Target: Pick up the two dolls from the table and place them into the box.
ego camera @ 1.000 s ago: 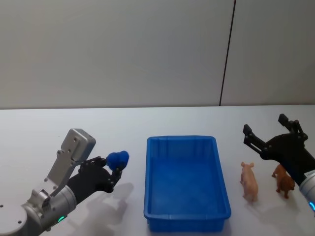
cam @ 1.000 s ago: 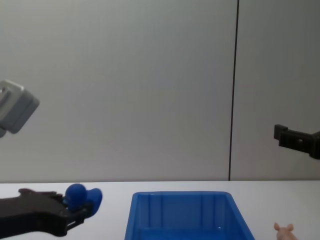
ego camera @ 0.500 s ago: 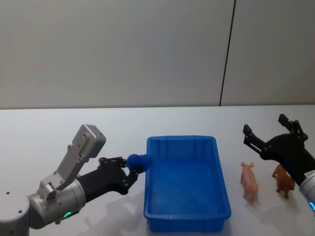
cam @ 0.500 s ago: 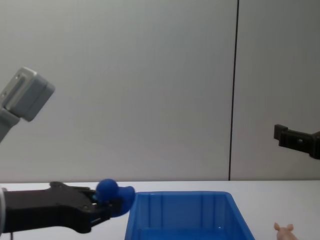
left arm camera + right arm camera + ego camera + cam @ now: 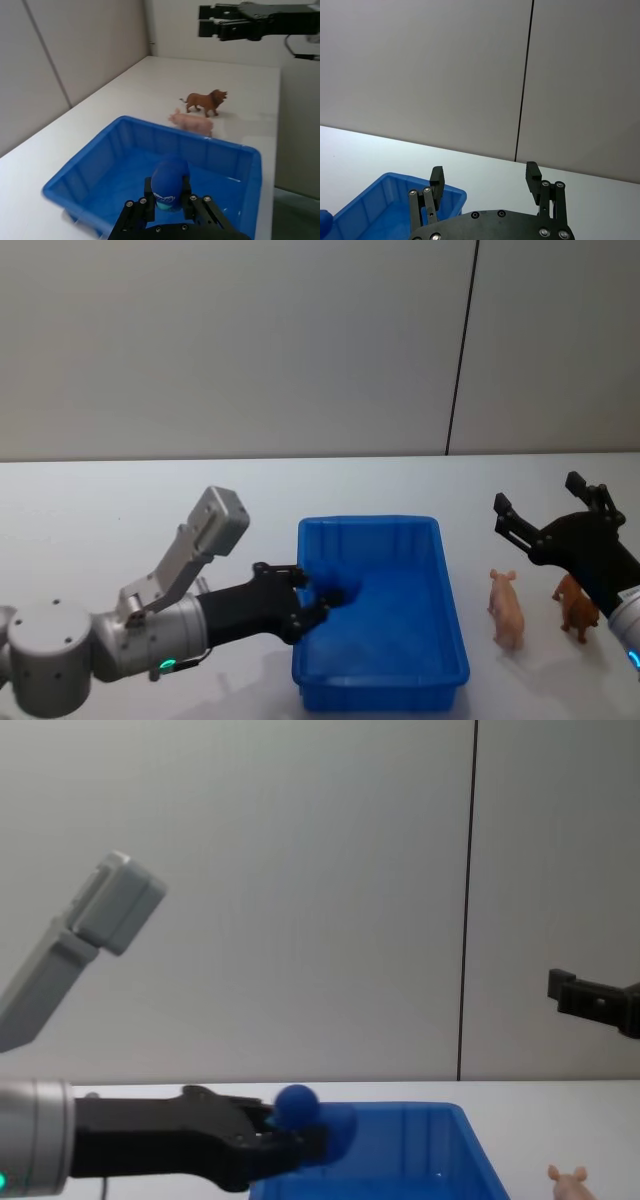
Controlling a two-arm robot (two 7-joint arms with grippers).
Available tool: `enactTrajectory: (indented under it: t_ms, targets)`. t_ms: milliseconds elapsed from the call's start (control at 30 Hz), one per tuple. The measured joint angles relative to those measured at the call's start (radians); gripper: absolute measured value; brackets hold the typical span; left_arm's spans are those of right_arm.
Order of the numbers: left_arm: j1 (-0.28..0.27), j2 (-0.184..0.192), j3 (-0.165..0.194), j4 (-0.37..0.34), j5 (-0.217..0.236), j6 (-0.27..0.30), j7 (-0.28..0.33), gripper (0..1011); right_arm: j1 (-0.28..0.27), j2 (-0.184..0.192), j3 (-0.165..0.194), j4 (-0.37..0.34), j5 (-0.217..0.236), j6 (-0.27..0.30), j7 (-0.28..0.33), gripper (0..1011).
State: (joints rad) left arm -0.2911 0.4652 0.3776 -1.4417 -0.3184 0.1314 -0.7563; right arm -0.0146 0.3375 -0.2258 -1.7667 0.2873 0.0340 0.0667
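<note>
Head view: the box, a bright blue rectangular plastic bin with a thick rim, is sitting on the white table. The left gripper is reaching over the box's left rim, its black fingers clamped on a small blue toy that is blending with the blue inside. To the right of the box, the pink doll, a pale pig shape with pointed ears, is standing on the table, and the brown doll is standing just beside it, farther right. The right gripper is hovering above and behind them with its fingers spread wide, touching neither.

Left wrist view: the left gripper is pinching the rounded, glossy blue toy above the box's smooth floor. Beyond the far rim, the pink doll and the maned, lion-like brown doll are standing on the table, and the right gripper is hanging over them.

Right wrist view: the right gripper is showing two fingers well apart, with a corner of the box below.

Chest view: the left gripper is holding the blue toy over the box's left rim. The pink doll's ears are peeking up at the lower right, under the right gripper.
</note>
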Motion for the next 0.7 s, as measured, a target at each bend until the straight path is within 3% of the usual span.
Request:
enactTrajectory:
  t_ms: [433,700]
  targets:
    - [-0.116,-0.086,0.038,0.150,0.015,-0.041,-0.200,685,0.000,0.000,0.000,0.000,0.000,0.000,0.000,1001]
    - [-0.132,-0.095,0.045,0.166,0.021,-0.044,-0.215,921,0.000,0.000,0.000,0.000,0.000,0.000,0.000,1001]
